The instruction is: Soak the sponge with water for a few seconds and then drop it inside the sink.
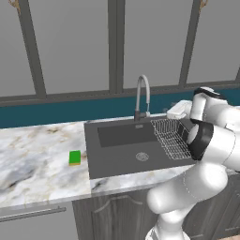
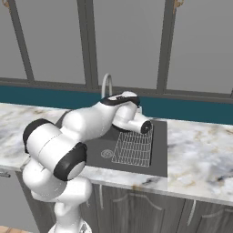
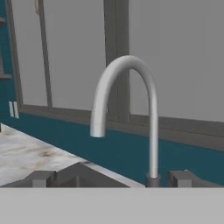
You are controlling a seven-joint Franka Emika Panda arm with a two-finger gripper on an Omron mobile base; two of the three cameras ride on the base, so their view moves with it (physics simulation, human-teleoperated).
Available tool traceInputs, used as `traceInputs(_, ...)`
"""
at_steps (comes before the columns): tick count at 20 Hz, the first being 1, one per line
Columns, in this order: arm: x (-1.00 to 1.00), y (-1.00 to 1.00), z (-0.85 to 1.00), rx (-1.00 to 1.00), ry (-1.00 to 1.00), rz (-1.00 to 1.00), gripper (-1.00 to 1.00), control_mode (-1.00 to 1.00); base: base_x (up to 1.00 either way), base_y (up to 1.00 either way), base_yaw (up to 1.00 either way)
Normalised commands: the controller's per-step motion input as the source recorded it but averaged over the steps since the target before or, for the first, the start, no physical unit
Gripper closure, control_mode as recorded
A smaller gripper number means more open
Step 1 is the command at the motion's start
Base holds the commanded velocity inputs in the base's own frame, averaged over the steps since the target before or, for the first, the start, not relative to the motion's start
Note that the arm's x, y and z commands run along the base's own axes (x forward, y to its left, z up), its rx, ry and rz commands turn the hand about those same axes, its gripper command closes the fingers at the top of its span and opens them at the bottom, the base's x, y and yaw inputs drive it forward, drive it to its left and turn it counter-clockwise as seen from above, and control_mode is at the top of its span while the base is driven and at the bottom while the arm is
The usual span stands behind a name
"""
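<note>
The marble surface [image 1: 37,159] is seen spread to both sides of the sink [image 1: 117,159], which is taken here as the landmark. The sink's basin is dry; no water is seen falling from the faucet [image 1: 142,91], whose spout is curved over the back of the basin. A wire rack [image 1: 171,138] is set in the sink's right part. The claw [image 3: 111,179] is held above the sink, facing the faucet, its fingers spread wide with nothing between them. The sponge [image 1: 74,157] is left flat on the surface just left of the sink's rim, well apart from the claw. The task is judged to be at its opening step: nothing is grasped yet. Next, a reach across the sink to the sponge, or to the faucet, is called for.
</note>
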Motion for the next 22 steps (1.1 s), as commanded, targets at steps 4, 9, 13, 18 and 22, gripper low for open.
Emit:
traceInputs(4, 0.04, 0.0, -0.11, 0.0, 0.0, 0.05, -1.0, -1.0, 0.0, 0.0, 0.0)
traceInputs(9, 0.09, 0.0, -0.11, 0.0, 0.0, 0.04, -1.0, -1.0, 0.0, 0.0, 0.0)
traceInputs(13, 0.16, 0.0, -0.15, 0.0, 0.0, 0.02, -1.0, -1.0, 0.0, 0.0, 0.0)
traceInputs(18, 0.26, 0.01, -0.19, 0.0, 0.0, 0.0, -1.0, -1.0, 0.0, 0.0, 0.0)
traceInputs(22, 0.26, 0.01, -0.16, 0.0, 0.0, 0.0, -1.0, -1.0, 0.0, 0.0, 0.0)
